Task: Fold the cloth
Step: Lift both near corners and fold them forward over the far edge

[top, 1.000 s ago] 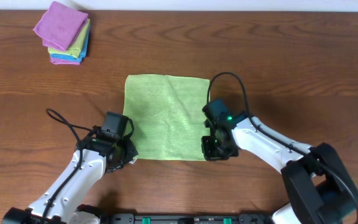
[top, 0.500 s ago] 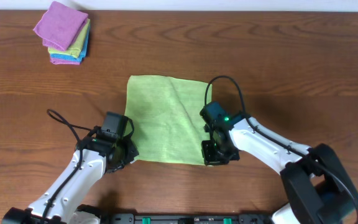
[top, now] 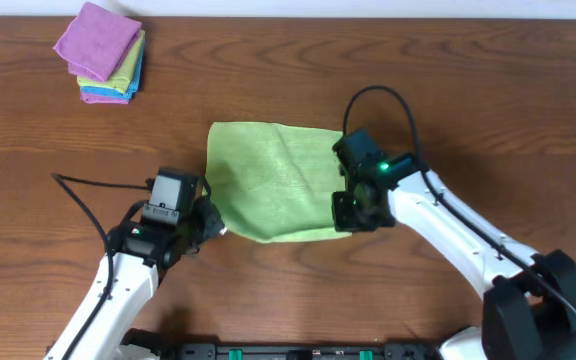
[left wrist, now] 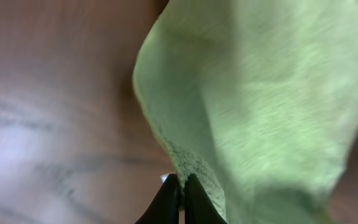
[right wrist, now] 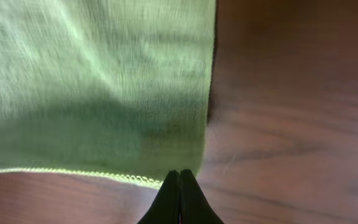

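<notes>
The lime-green cloth (top: 273, 180) lies on the wooden table (top: 418, 70), its near edge lifted off the wood. My left gripper (top: 216, 228) is shut on the cloth's near left corner; in the left wrist view the corner (left wrist: 185, 168) is pinched between the black fingertips (left wrist: 169, 193), with a bit of white tag beside them. My right gripper (top: 351, 222) is shut on the near right corner; in the right wrist view the stitched hem (right wrist: 104, 174) runs into the closed fingertips (right wrist: 174, 186). The far edge rests on the table.
A stack of folded cloths, purple (top: 96, 38) on top with green and blue below, sits at the far left corner. The arms' cables loop beside each wrist.
Both grippers have lifted the near corners and carried them away from me, toward the far edge. The cloth's near edge has risen and its visible area has shortened.
</notes>
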